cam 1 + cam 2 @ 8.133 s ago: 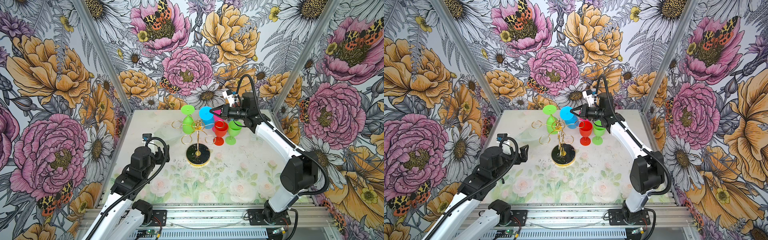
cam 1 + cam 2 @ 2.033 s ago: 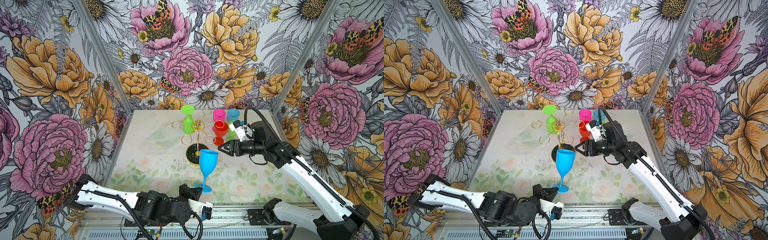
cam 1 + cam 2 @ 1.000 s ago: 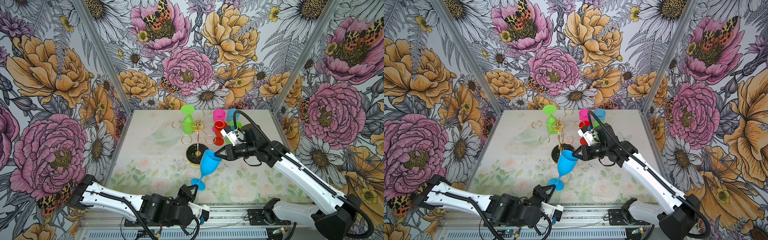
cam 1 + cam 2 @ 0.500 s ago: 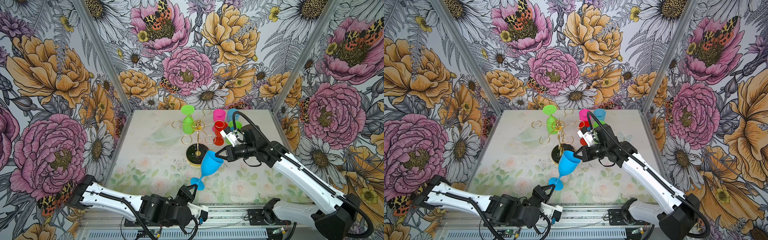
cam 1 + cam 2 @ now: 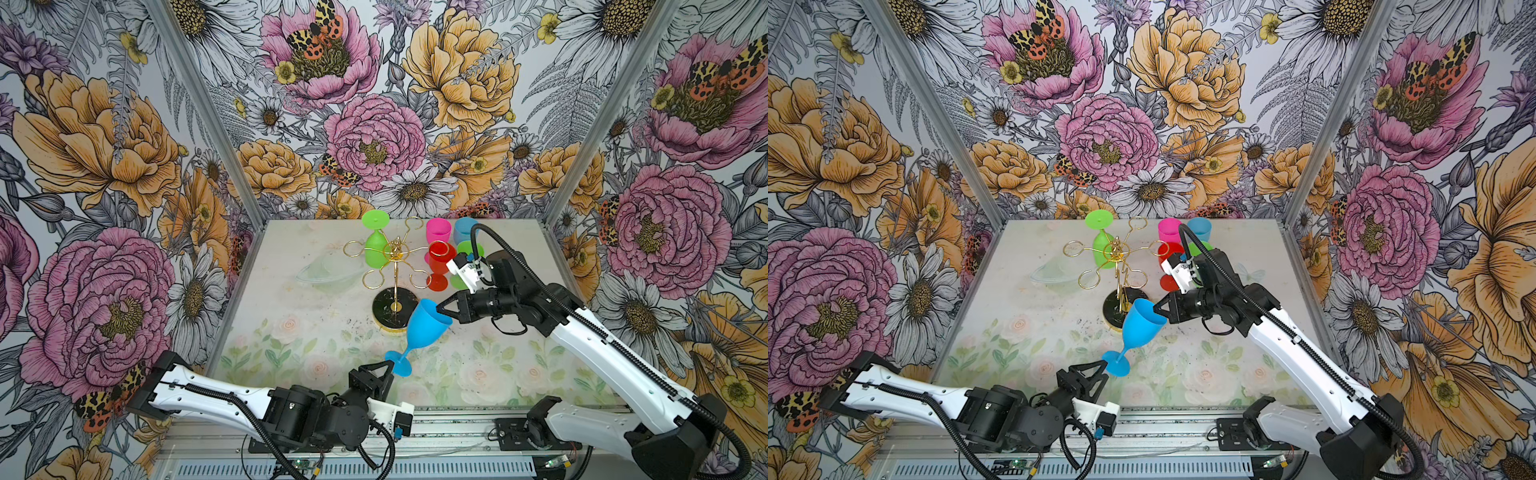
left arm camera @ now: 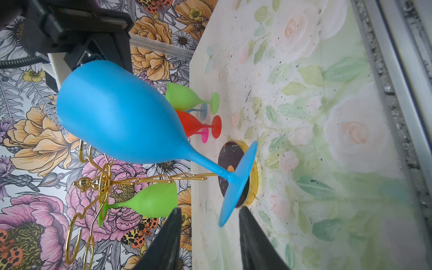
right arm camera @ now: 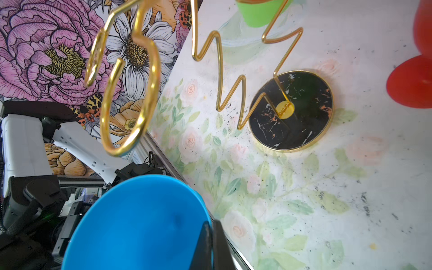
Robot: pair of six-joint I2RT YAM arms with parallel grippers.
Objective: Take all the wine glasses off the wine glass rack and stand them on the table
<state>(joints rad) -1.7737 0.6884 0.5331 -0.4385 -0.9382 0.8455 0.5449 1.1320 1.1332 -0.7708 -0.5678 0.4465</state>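
Reads as light, stiff plastic for the blue wine glass (image 5: 428,328): smooth, probably slippery, not very fragile. Sits lower centre in both top views, tilted, off the wine glass rack (image 5: 395,253), bowl overlapping the lower right edge of the black base (image 5: 384,305). Pinched at the rim by the right gripper (image 5: 437,309), jaws closed on the bowl wall. Left gripper (image 5: 390,365) at the foot, jaws parted, foot edge between the fingers (image 6: 168,236), no clear contact. Better taken at stem or foot; thin rim pinch likely to swing or slip. The foot is clear of the table (image 5: 291,332). Right fingers mostly cut off at the lower edge of the right wrist view. Green glass (image 5: 374,254) hanging on the rack, upper centre. Standing glasses (image 5: 438,257) overlapping, stems visible.
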